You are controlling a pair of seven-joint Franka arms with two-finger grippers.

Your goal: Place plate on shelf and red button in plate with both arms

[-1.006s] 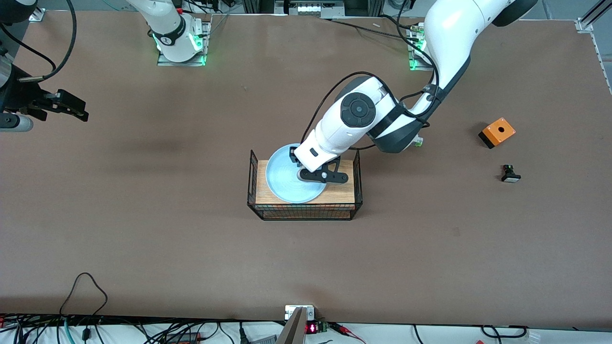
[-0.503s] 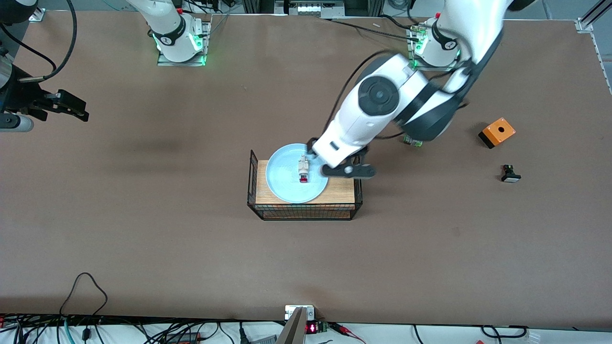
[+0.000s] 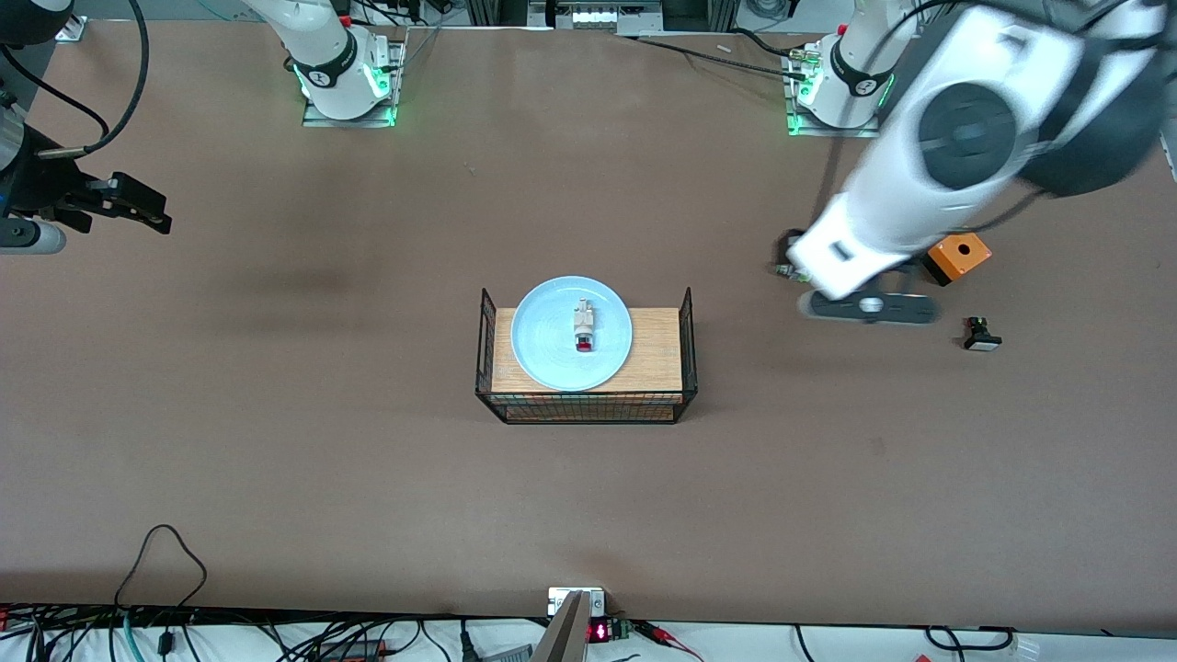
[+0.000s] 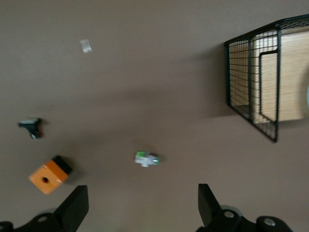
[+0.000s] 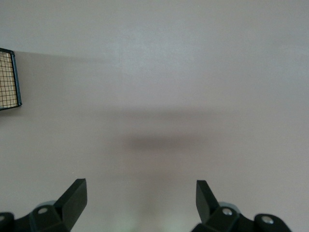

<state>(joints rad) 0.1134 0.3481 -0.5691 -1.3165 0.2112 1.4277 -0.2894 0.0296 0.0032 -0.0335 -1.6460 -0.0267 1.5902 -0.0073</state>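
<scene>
Brown table [image 3: 368, 460], wire basket [image 3: 585, 405] mid-surface; left hand [image 4: 140, 205], right hand [image 5: 140, 200] both released.

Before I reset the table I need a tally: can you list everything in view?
plate: 1, pale blue, on the wooden board.
red button: 1, beige with red cap, lying on the plate.
wire basket: 1, black, wooden board inside, mid-table.
orange box: 1, toward the left arm's end.
black part: 1, white cap, nearer the camera than the box.
green-capped part: 1, white, on bare table.
left gripper: open, over the table by the orange box.
right gripper: open, waiting over bare table.
</scene>
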